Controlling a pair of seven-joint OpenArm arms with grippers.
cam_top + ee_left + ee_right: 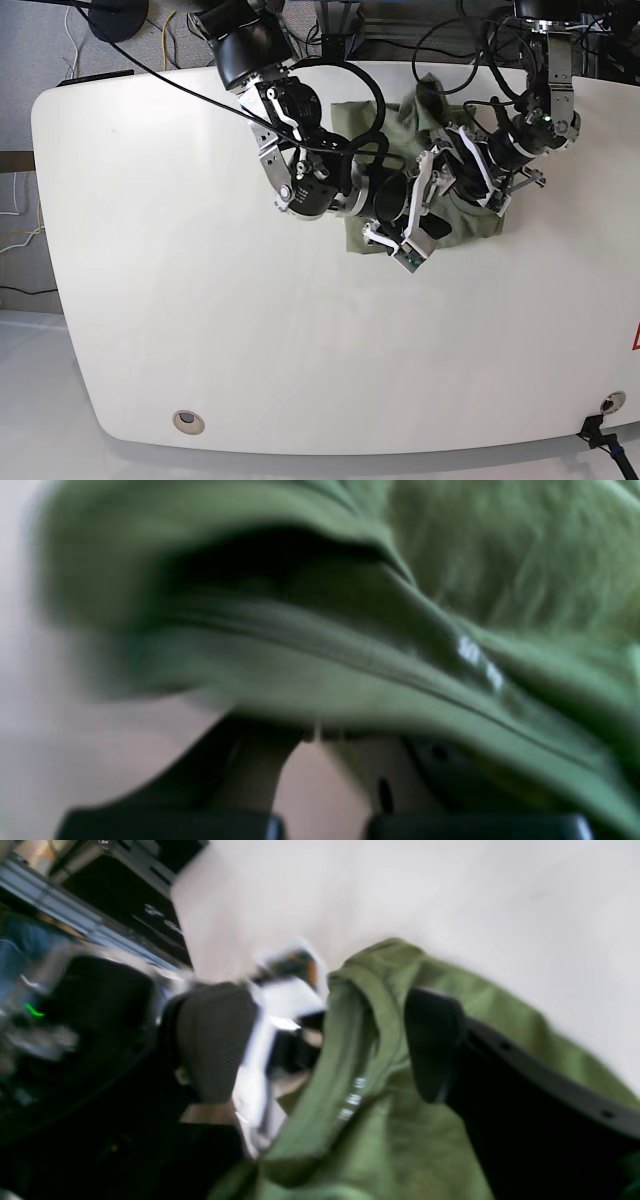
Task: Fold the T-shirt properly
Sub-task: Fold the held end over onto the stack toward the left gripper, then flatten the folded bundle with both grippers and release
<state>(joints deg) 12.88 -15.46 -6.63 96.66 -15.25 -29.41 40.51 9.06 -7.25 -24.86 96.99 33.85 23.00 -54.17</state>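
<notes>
Olive cloth: the T-shirt [470, 215] is lying bunched near the far edge of the white table [200, 320], well right of centre, with both arms crowding over it.
Right gripper [320, 1040]: its wrist view is showing a fold of shirt, label side in, passing between two dark fingers that are standing clearly apart; it is not pinching yet, as far as I can judge.
Left gripper [315, 735]: cloth is draping right over the fingertips and the picture is blurring, so I cannot tell whether the closed fingers are pinching cloth.
Doing it well: each gripper should be taking a single layer at the collar or shoulder seam, then both lifting together and spreading outward so the body is hanging flat.
Edges: the shirt is sitting close to the table's far rim and the arm bases.
Open room: the wide bare surface nearer the viewer is offering the space for laying it out.
</notes>
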